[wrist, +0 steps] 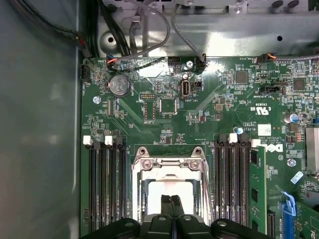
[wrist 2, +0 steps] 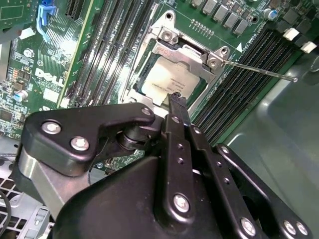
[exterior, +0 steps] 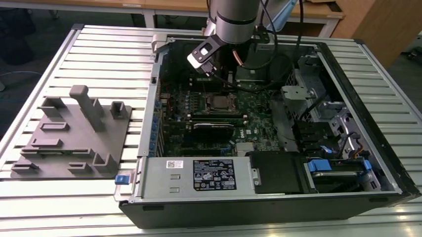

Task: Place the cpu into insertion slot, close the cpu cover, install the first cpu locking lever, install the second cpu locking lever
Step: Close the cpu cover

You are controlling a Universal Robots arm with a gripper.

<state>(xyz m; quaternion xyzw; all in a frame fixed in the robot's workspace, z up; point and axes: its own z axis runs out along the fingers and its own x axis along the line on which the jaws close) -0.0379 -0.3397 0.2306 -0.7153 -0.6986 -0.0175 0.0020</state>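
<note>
The cpu (wrist 2: pixel 166 80) lies with its silvery top up in the insertion slot (wrist: pixel 169 174) on the green motherboard (wrist: pixel 209 114). The cpu cover (wrist 2: pixel 189 50), a metal frame, lies down around the chip, which shows through its window (wrist: pixel 169 188). A thin locking lever (wrist 2: pixel 259 68) sticks out from one socket corner over the memory slots. My gripper (wrist: pixel 171 200) hovers just above the chip's near edge, fingers pressed together and holding nothing; its tip (wrist 2: pixel 175 98) is in the second wrist view too. In the exterior view the gripper (exterior: pixel 221 78) hangs inside the case above the socket (exterior: pixel 220 102).
Long black memory slots (wrist: pixel 107 184) flank the socket on both sides. The open computer case (exterior: pixel 264 197) sits on a slatted table, with cables and drive bays on the exterior view's right. A grey fixture block (exterior: pixel 72 138) stands on the exterior view's left.
</note>
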